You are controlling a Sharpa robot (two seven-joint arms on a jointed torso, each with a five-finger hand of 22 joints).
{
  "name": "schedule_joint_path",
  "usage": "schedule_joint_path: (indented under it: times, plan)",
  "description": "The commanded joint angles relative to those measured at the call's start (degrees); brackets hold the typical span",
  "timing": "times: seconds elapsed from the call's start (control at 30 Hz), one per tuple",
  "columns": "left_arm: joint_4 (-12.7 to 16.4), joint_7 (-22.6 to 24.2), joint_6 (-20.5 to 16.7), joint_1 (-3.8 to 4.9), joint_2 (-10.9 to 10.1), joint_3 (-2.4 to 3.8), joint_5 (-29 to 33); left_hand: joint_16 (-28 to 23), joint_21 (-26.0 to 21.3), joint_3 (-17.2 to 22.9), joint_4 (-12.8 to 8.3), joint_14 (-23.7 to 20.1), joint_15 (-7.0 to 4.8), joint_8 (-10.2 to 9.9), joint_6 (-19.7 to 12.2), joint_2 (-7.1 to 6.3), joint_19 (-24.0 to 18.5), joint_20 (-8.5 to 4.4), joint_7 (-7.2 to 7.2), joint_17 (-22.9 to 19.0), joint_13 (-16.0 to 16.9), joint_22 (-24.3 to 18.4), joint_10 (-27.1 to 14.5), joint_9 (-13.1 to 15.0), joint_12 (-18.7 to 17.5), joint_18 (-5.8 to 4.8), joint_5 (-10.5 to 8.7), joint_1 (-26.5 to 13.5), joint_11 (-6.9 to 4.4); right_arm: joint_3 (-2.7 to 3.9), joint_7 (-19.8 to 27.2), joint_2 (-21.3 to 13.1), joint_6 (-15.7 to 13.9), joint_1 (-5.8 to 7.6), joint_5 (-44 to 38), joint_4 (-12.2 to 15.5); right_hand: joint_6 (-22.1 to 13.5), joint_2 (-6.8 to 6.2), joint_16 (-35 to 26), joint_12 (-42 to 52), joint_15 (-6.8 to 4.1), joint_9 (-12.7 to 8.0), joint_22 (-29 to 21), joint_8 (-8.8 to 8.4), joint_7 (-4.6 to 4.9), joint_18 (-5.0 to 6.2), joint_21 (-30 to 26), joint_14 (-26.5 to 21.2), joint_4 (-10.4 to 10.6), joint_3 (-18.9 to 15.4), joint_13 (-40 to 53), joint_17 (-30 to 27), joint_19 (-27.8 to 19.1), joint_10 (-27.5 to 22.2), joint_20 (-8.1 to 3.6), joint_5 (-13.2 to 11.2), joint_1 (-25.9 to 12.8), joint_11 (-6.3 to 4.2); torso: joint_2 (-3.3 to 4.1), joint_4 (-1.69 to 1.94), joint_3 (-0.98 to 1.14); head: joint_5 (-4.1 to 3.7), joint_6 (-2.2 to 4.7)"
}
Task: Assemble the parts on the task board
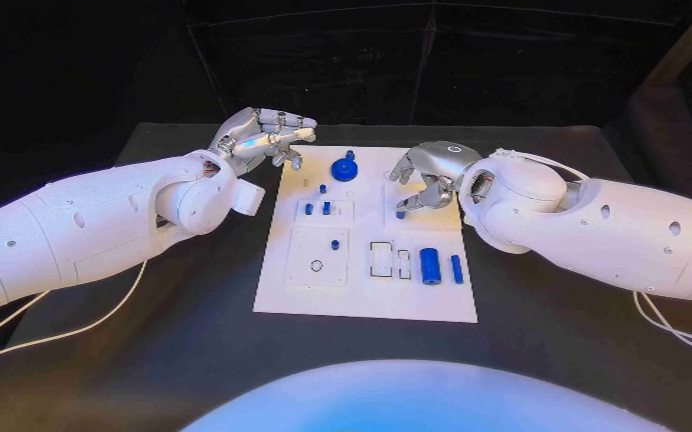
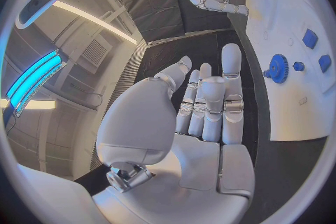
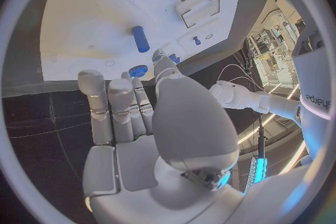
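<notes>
Hovering empty, fingers loosely curled but apart: left hand [image 1: 264, 138] off the task board's [image 1: 289, 292] far-left corner, right hand [image 1: 428, 174] over its far-right part. Blue gear [image 1: 343, 168] sits between them; blue cylinder [image 1: 430, 266] near-right.

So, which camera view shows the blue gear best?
The left wrist view: the blue gear shows its toothed rim, unobstructed. The head view shows it small, on the task board. In the right wrist view, fingers partly hide it.

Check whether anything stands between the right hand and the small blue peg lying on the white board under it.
Nothing visible does. The right hand hovers over the white task board, empty, with the small blue peg lying beyond its fingertips.
</notes>
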Motion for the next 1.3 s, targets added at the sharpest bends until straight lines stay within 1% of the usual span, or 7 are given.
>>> schedule_joint_path:
  times: [0.03,0.27,0.43,0.73,0.9,0.97,1.3]
  plan:
    - [0.1,0.4,0.6,0.08,0.0,0.05,0.2,-0.3,-0.3,-0.4,0.0,-0.4,-0.05,-0.1,-0.1,0.54,-0.1,0.19,0.09,0.0,0.1,-0.1,-0.5,0.0,0.3,1.03,-0.16,0.1,-0.04,-0.01,0.1,0.7,5.7,0.1,1.3,-1.0,0.5,0.05,0.2,0.5,-0.05,0.1,0.1,0.15,0.06,0.57,0.2,0.3,-0.2,-0.3,0.0,0.0,0.5,0.7,-0.03,0.4,0.6,-0.34,-0.07,0.03,-0.05,0.01,-0.16]
    - [0.1,0.4,0.5,0.09,0.0,0.05,0.2,-0.3,-0.3,-0.4,0.0,-0.4,-0.05,-0.1,-0.1,0.54,-0.1,0.19,0.09,0.0,0.1,-0.1,-0.5,0.0,0.3,1.03,-0.16,0.1,-0.04,-0.13,0.3,1.8,8.0,0.05,2.5,-2.3,1.6,1.31,0.0,1.8,-0.41,0.2,0.5,0.44,0.53,0.5,0.5,0.2,-0.8,-0.5,0.0,-0.5,0.9,2.2,-0.35,0.8,1.7,-0.79,-0.05,-0.08,0.04,0.27,-0.2]
    - [0.1,0.4,0.6,0.09,0.0,0.05,0.2,-0.2,-0.3,-0.4,0.0,-0.4,-0.09,0.0,0.0,0.63,-0.1,0.18,0.05,0.0,0.1,-0.1,-0.5,0.0,0.4,1.05,-0.15,0.3,-0.08,-0.16,0.3,2.2,9.1,0.02,2.6,-3.0,3.5,2.5,0.2,2.3,-0.65,0.3,1.8,1.0,1.25,0.23,1.4,0.4,-1.4,-0.1,-0.2,-0.2,1.9,3.6,-0.51,0.9,2.6,-0.96,-0.07,-0.04,0.0,0.24,-0.19]
    - [0.0,0.4,0.6,0.09,0.0,0.05,0.2,-0.2,-0.3,-0.3,0.0,-0.4,-0.11,0.0,0.0,0.77,-0.1,0.17,0.04,-0.1,0.1,-0.2,-0.5,0.0,0.5,1.07,-0.14,0.5,-0.1,-0.2,1.1,2.8,9.1,-0.19,2.6,-3.2,6.9,3.83,2.1,1.7,-0.67,0.4,4.2,1.71,1.33,-0.23,3.3,1.0,-1.6,0.9,-0.3,2.1,3.5,6.3,-0.55,0.7,3.3,-1.02,-0.05,-0.12,0.01,0.23,-0.27]
    - [-0.1,0.3,0.6,0.09,0.0,0.05,0.2,-0.2,-0.3,-0.3,0.0,-0.4,-0.11,0.0,0.0,0.77,-0.1,0.17,0.04,-0.1,0.1,-0.2,-0.5,0.0,0.5,1.07,-0.14,0.5,-0.1,-0.21,1.6,2.8,7.8,-0.27,2.5,-3.2,9.6,5.6,5.2,0.8,-1.18,0.3,7.9,2.11,0.95,-0.93,6.0,1.9,-1.9,4.0,-0.3,5.8,5.7,9.6,-0.96,-1.5,5.3,-1.63,-0.05,-0.11,0.02,0.21,-0.36]
    - [-0.1,0.3,0.6,0.09,0.0,0.05,0.2,-0.2,-0.3,-0.3,0.0,-0.4,-0.12,0.0,0.0,0.83,-0.1,0.17,0.03,-0.1,0.1,-0.2,-0.5,0.0,0.5,1.07,-0.15,0.5,-0.1,-0.21,1.6,2.9,7.4,-0.29,2.1,-3.3,10.2,5.94,5.8,0.1,-1.38,0.3,8.5,2.04,0.86,-1.04,6.5,1.9,-2.3,5.7,-0.3,6.3,6.0,10.7,-1.15,-3.2,6.3,-1.68,-0.07,-0.09,0.0,0.14,-0.41]
    - [-0.1,0.3,0.6,0.09,0.0,0.05,0.2,-0.2,-0.3,-0.3,0.0,-0.4,-0.12,0.0,0.0,0.84,-0.1,0.17,0.03,-0.1,0.1,-0.2,-0.5,0.0,0.5,1.07,-0.15,0.5,-0.1,-0.21,1.2,2.8,6.3,-0.33,-0.1,-3.1,12.9,5.0,7.3,-1.0,-2.01,0.1,11.7,1.95,0.6,-1.58,9.1,1.9,-5.6,13.0,0.1,7.8,7.2,16.4,-1.81,-5.2,8.7,-2.55,-0.06,-0.1,0.0,0.25,-0.75]
